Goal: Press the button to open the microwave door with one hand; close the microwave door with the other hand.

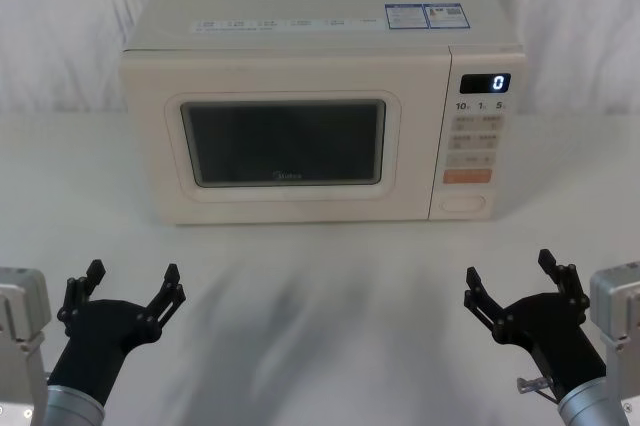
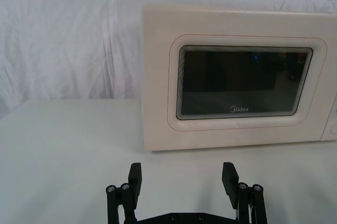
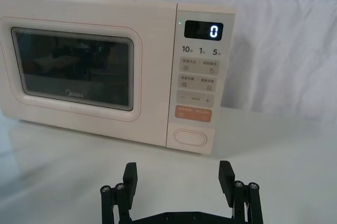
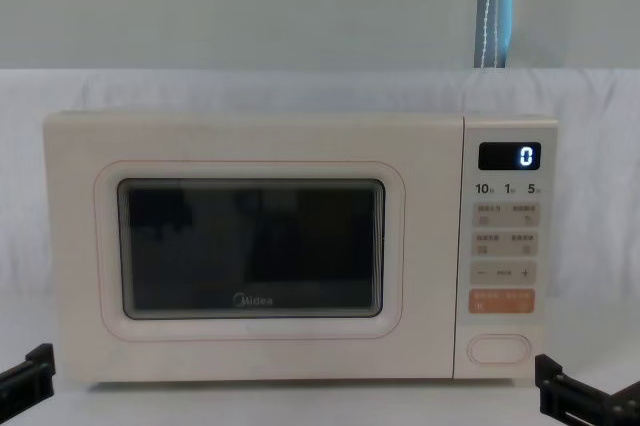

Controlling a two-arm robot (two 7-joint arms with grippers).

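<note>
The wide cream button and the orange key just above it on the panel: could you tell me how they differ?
Colour: the button is cream like the panel, while the orange key stands out.
Shape: the button is a rounded pill; the orange key is a rectangle.
Marking: the button is blank; the orange key carries small pale print, too small to read.
Both sit at the foot of the control panel, right of the microwave door, and neither gripper touches them.

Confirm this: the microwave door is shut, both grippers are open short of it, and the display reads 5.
Not quite. The display reads 0, as the chest view shows. The microwave door is shut, and the left gripper and right gripper are open, short of it.
</note>
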